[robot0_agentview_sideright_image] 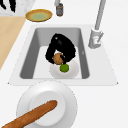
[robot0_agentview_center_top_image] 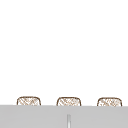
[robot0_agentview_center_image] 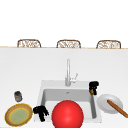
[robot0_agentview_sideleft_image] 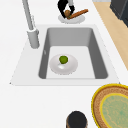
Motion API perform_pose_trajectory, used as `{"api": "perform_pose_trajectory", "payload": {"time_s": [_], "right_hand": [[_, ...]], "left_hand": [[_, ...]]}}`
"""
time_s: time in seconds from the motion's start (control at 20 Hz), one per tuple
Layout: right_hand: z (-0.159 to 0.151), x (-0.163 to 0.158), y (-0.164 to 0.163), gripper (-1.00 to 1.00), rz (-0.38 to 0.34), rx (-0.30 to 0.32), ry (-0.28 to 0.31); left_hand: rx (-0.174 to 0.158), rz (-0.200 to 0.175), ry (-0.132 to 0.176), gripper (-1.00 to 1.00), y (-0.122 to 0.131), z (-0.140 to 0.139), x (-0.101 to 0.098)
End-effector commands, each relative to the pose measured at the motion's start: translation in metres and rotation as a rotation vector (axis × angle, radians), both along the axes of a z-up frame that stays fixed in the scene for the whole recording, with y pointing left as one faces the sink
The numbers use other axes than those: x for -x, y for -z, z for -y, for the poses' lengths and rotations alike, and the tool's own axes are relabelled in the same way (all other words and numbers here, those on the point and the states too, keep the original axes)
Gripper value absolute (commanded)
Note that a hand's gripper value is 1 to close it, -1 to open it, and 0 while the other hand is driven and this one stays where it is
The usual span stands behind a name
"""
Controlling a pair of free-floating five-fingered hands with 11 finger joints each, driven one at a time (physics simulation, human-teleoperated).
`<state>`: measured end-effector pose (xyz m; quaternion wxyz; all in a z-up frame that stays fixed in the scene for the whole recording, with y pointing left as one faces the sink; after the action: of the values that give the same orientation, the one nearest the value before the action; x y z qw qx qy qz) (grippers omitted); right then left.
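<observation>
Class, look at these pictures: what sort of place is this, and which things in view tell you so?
Most likely a kitchen counter, rendered in a simulator. A sink with a tap is set in the white counter, plates stand beside it, and chairs line its far side.

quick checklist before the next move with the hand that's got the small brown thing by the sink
1. Right hand curled round the small brown thing: ok.
2. Held above the sink's right rim, near the white plate: ok.
3. Long brown loaf lies on that plate: ok.
4. White dish with green fruit sits in the basin: ok.
5. Left hand idle at the sink's left front corner: ok.
6. Red ball hides the basin in the front view: not ok.
</observation>
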<state>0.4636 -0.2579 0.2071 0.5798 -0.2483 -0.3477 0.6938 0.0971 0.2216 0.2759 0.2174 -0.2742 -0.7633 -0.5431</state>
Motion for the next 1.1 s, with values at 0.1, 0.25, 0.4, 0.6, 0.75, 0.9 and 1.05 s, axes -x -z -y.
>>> {"api": "perform_pose_trajectory", "payload": {"time_s": [0.1,0.25,0.4,0.6,0.75,0.9,1.05], "right_hand": [[-0.046,0.0,0.014,1.0,-0.032,-0.032,0.0],[-0.069,0.0,0.022,1.0,-0.036,-0.044,-0.001],[-0.094,0.0,0.04,1.0,-0.012,-0.036,-0.001],[-0.126,-0.003,0.068,1.0,-0.008,-0.021,0.013],[-0.147,-0.007,0.091,1.0,-0.009,-0.022,0.023],[-0.159,0.022,0.117,1.0,0.02,-0.008,0.036],[-0.176,0.041,0.137,1.0,0.056,0.01,-0.004]], "left_hand": [[0.0,0.0,0.0,0.0,0.0,0.0,0.0],[0.0,0.0,0.0,0.0,0.0,0.0,0.0],[0.0,0.0,0.0,0.0,0.0,0.0,0.0],[0.0,0.0,0.0,0.0,0.0,0.0,0.0],[0.0,0.0,0.0,0.0,0.0,0.0,0.0],[0.0,0.0,0.0,0.0,0.0,0.0,0.0],[0.0,0.0,0.0,0.0,0.0,0.0,0.0]]}}
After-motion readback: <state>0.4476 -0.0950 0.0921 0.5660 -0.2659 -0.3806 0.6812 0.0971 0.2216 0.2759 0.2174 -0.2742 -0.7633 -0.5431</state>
